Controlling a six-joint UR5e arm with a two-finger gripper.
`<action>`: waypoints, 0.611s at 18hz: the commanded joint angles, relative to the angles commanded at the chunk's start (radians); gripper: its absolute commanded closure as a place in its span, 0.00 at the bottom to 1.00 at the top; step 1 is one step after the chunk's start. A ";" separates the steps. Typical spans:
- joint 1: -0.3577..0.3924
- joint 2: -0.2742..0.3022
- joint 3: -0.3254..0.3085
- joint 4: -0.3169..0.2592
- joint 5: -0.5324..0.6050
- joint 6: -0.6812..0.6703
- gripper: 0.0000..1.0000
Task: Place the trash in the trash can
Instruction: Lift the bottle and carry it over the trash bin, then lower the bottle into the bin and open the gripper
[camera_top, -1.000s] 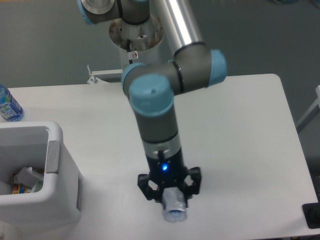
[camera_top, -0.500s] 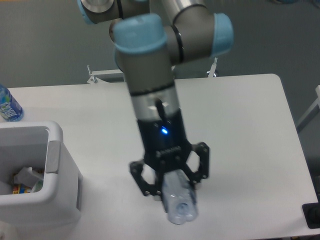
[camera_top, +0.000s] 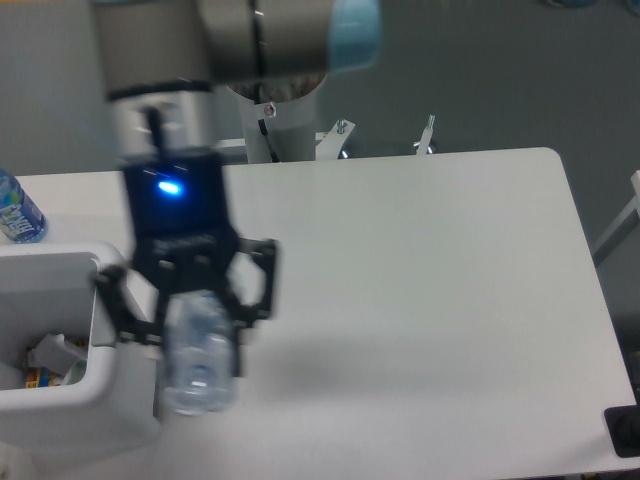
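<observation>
a white table (camera_top: 430, 270) stands before a grey floor. one gripper (camera_top: 190, 320), blurred, is clamped on the one clear crushed bottle (camera_top: 198, 360), held off the table with its long axis tilted, by the bin's right wall. one white trash can (camera_top: 110, 395) at near left holds crumpled scraps (camera_top: 55, 355). one blue-labelled water bottle (camera_top: 17, 210) stands at far left.

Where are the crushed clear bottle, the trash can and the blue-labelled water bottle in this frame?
crushed clear bottle (camera_top: 200, 355): fixed camera, on its clear body below the gripper fingers.
trash can (camera_top: 110, 275): fixed camera, on the thick white rim at its right corner.
water bottle (camera_top: 17, 212): fixed camera, on its blue label at the left edge.
</observation>
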 joint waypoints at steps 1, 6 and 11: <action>-0.006 0.000 0.005 0.000 0.000 -0.002 0.45; -0.074 -0.017 0.005 0.000 -0.002 -0.002 0.45; -0.144 -0.049 0.002 0.000 -0.002 -0.006 0.44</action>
